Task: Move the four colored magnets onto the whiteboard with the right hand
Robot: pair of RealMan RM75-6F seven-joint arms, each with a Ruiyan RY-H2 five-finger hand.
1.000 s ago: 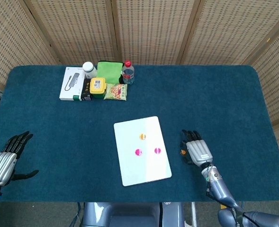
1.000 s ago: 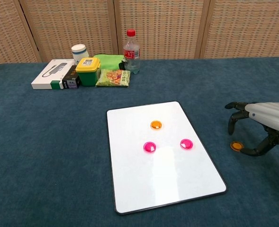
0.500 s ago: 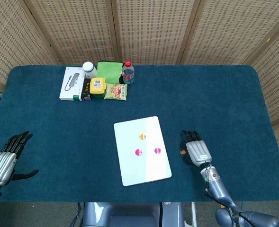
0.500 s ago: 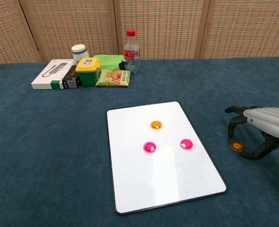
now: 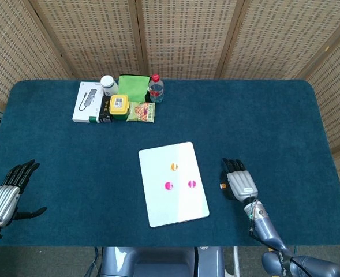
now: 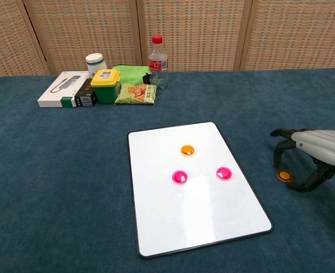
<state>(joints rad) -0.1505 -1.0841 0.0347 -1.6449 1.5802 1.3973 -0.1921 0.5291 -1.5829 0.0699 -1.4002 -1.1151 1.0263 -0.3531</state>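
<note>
Three magnets (image 6: 187, 150) on the whiteboard (image 6: 201, 216) (fourth (image 6: 282, 176) lies right).

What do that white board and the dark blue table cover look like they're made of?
The whiteboard looks like smooth, glossy coated metal or plastic: light glares off it, and a thin dark rim frames it. The table cover looks like matte, felt-like fabric or short carpet: it has a fuzzy texture and no shine. The exact material can't be told from here.

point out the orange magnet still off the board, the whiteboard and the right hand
orange magnet on the cloth (image 6: 283, 176), chest view, its top face
whiteboard (image 6: 201, 219), chest view, bare white surface
right hand (image 6: 321, 145), chest view, back of the hand
</note>
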